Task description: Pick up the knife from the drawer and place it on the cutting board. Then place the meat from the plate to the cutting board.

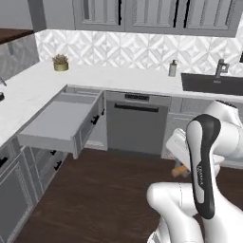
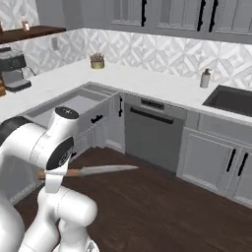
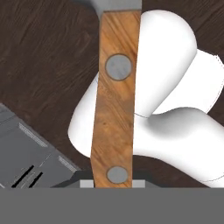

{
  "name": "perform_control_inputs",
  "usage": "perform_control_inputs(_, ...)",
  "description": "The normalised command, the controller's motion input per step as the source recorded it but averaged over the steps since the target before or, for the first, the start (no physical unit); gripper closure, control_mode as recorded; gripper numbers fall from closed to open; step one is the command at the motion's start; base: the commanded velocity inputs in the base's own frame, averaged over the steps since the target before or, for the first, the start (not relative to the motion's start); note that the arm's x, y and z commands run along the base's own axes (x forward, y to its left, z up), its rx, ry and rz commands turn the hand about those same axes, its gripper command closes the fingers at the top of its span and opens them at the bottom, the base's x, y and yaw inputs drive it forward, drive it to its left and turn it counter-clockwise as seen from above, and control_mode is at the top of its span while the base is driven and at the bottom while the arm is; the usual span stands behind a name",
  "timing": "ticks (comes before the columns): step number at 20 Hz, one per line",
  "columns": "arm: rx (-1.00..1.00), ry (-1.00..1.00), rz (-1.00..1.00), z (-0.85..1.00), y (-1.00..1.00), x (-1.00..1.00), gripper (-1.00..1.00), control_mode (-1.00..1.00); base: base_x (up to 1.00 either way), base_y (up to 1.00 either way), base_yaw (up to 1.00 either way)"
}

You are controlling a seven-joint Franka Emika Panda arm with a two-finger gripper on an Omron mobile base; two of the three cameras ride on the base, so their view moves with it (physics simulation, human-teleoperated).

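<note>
From the left base view, the drawer (image 1: 59, 121) stands pulled out at 9 o'clock, a wide shallow grey box with a flat front and a smooth interior. A matte grey dishwasher (image 1: 136, 124) sits beside it under the speckled white counter (image 1: 118, 78). An orange-brown tip of the knife (image 1: 179, 170) peeks out beside the glossy white arm at 4 o'clock.

From the right base view, the knife (image 2: 93, 171) lies level in mid-air over the dark plank floor (image 2: 162, 206), its slim grey blade pointing toward 3 o'clock and its wooden handle vanishing behind the rounded arm at 9 o'clock.

In the hand view, the handle of the knife (image 3: 115, 100) runs from 6 to 12 o'clock, grained orange-brown wood with two round grey rivets. The gripper (image 3: 113, 183) is clamped on its lower end at 6 o'clock.
</note>
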Motion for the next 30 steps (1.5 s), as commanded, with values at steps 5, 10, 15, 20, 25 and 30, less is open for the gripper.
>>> perform_control_inputs(5,0.0,0.0,0.0,0.0,0.0,0.0,1.0,1.0,0.28,-0.6,-0.7)
perform_control_inputs(10,0.0,0.0,0.0,0.0,0.0,0.0,1.0,1.0,0.1,-0.37,-0.76)
perform_control_inputs(15,0.0,0.0,0.0,0.0,0.0,0.0,1.0,1.0,0.12,-0.43,-0.76)
perform_control_inputs(20,0.0,0.0,0.0,0.0,0.0,0.0,1.0,1.0,0.4,-0.14,-0.68)
perform_control_inputs(25,0.0,0.0,0.0,0.0,0.0,0.0,1.0,1.0,0.79,0.08,-0.49)
perform_control_inputs(30,0.0,0.0,0.0,0.0,0.0,0.0,1.0,1.0,0.75,0.42,-0.38)
